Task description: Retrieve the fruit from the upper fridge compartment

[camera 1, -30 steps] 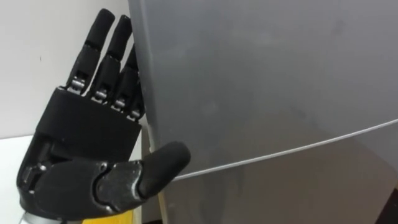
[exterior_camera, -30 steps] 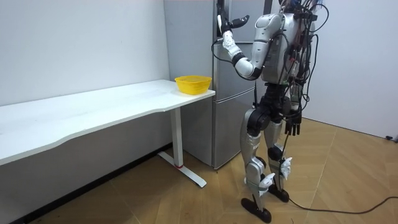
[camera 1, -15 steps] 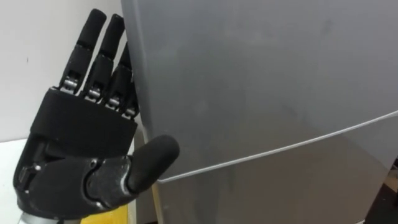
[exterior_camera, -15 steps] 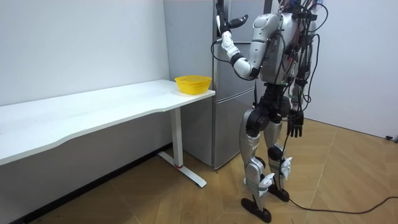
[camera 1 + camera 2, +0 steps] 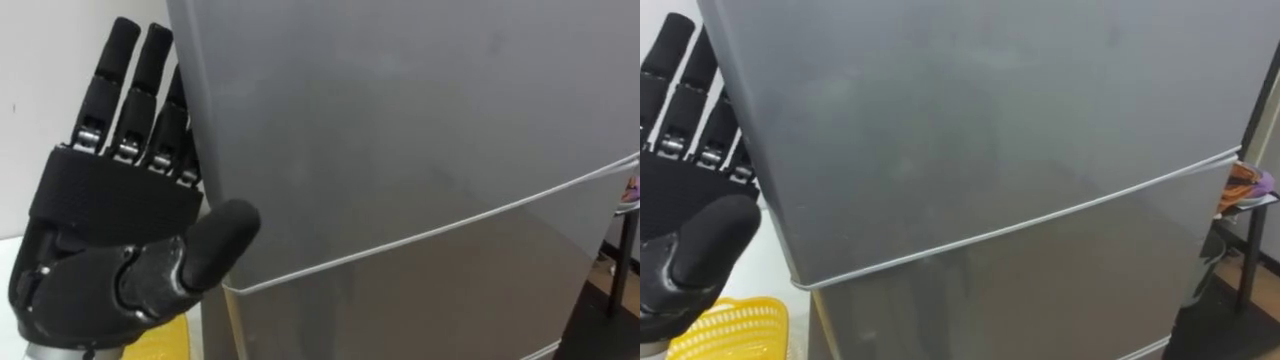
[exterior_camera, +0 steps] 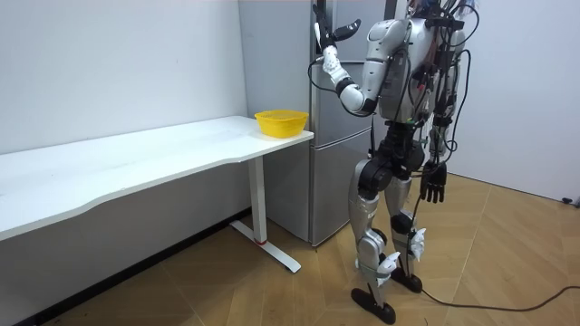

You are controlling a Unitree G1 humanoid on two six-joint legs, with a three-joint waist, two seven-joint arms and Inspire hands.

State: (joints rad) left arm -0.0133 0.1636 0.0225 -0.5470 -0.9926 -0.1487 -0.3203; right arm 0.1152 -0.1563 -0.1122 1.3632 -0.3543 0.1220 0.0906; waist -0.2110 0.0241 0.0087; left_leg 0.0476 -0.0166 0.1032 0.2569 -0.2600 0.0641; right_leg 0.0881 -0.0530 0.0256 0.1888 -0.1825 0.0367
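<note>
A grey fridge with a closed upper door (image 5: pixel 400 120) stands right in front of me, a thin seam (image 5: pixel 430 232) dividing it from the lower door (image 5: pixel 1040 290). My left hand (image 5: pixel 110 240) is raised at the upper door's left edge, open, its straight fingers (image 5: pixel 130 90) reaching behind that edge and the thumb (image 5: pixel 215 245) in front of the door. In the room view I stand facing the fridge (image 6: pixel 313 136), left hand (image 6: pixel 328 36) high at the door. My right hand (image 6: pixel 434 183) hangs open by my thigh.
A yellow basket (image 5: pixel 730 330) sits on the white table's (image 6: pixel 136 163) corner just left of the fridge. A white wall (image 5: pixel 40 90) lies behind the hand. A dark stand with a coloured item (image 5: pixel 1245 185) shows to the fridge's right.
The view has shifted right, so the fridge edge and my left hand sit further left in the picture. The hand keeps its place at the door edge. My right hand swung slightly outward.
</note>
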